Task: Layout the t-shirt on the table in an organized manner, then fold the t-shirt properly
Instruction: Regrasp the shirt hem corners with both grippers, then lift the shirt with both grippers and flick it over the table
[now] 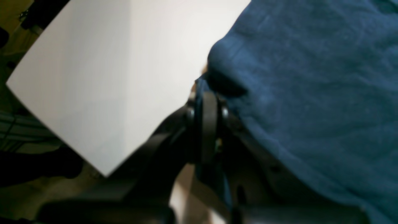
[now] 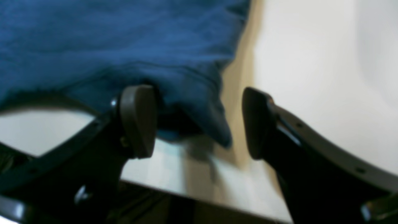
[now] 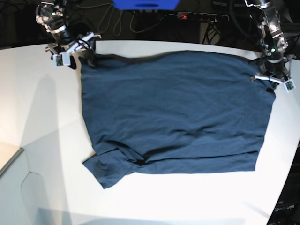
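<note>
A navy t-shirt (image 3: 173, 112) lies spread across the white table (image 3: 42, 122), filling the centre of the base view, one sleeve bunched at lower left. At upper right, the left gripper (image 1: 207, 93) is clamped tight on the shirt's corner. At upper left, the right gripper (image 2: 199, 121) stands with jaws wide apart, a fold of shirt hem hanging between its pads (image 2: 138, 119), unpinched. No containers appear.
</note>
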